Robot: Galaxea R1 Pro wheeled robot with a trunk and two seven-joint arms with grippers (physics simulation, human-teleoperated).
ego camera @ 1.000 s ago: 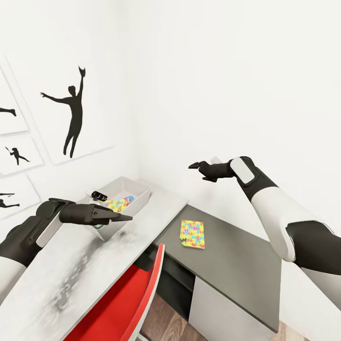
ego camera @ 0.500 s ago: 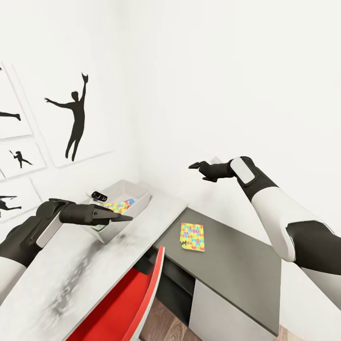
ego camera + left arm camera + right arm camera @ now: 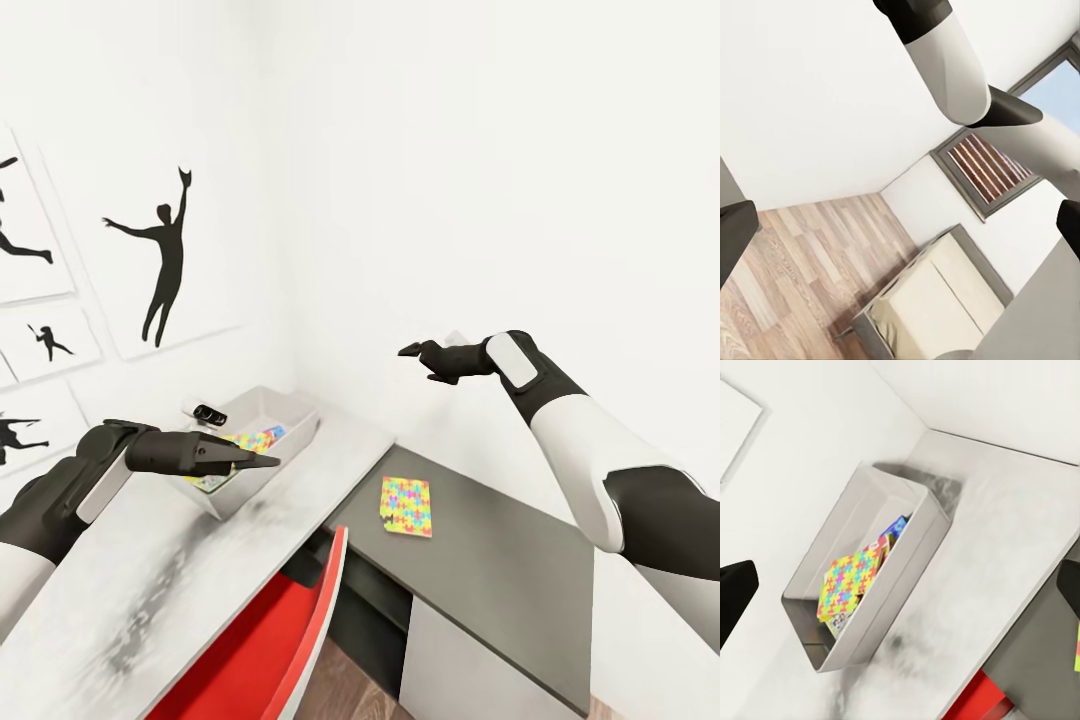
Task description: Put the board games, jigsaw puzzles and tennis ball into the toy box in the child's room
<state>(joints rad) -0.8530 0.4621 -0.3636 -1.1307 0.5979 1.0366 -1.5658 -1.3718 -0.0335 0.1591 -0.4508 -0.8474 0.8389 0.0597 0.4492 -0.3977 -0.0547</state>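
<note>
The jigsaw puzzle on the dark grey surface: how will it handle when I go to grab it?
The jigsaw puzzle lies flat and thin, so it probably slides when nudged rather than lifting. It looks light and won't roll. Its near edge sits well in from the dark grey surface's edge, perhaps hindering an edge pinch.

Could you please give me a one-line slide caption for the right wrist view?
Toy box on the pale table, holding a jigsaw puzzle and other flat toys.

Non-task clutter I see from the head camera

1 red chair [image 3: 270, 640] tucked under my pale desk [image 3: 150, 570]; dark grey cabinet [image 3: 500, 570] beside it.
</note>
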